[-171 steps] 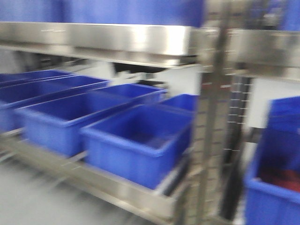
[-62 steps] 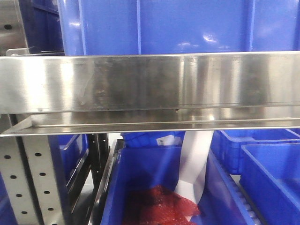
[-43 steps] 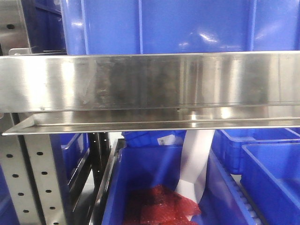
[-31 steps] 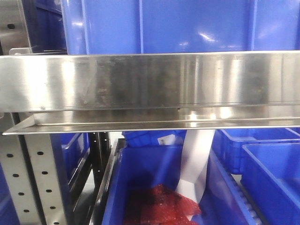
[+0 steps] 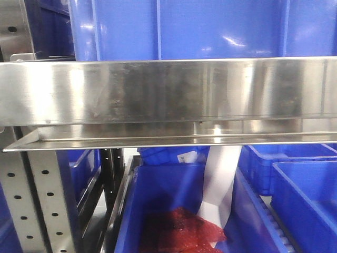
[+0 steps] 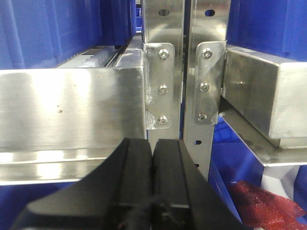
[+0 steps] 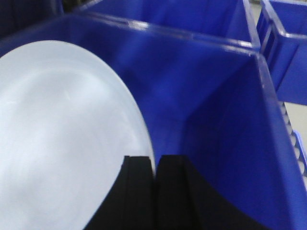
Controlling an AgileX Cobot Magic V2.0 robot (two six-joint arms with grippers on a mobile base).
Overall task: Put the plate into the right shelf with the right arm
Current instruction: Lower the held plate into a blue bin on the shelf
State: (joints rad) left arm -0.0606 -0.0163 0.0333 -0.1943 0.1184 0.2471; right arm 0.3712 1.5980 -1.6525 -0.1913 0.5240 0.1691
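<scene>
In the right wrist view the white plate (image 7: 62, 143) fills the left side, its glossy face toward the camera. My right gripper (image 7: 155, 160) is shut on the plate's right rim, with the edge pinched between the two black fingers. The plate hangs inside a deep blue bin (image 7: 230, 124) of the right shelf. In the front view the shelf's broad steel front (image 5: 168, 92) spans the frame. My left gripper (image 6: 152, 143) is shut on nothing and sits close before the rack's perforated uprights (image 6: 163, 57).
Blue bins stand above the steel shelf (image 5: 179, 29) and below it at the right (image 5: 305, 200). A red mesh bag (image 5: 179, 229) lies in the lower middle bin beside a pale white strip (image 5: 218, 179). More blue bins (image 7: 288, 43) lie beyond the plate.
The front view swung from a row of bins on the left rack to this shelf face. Over the last second it has barely shifted.
</scene>
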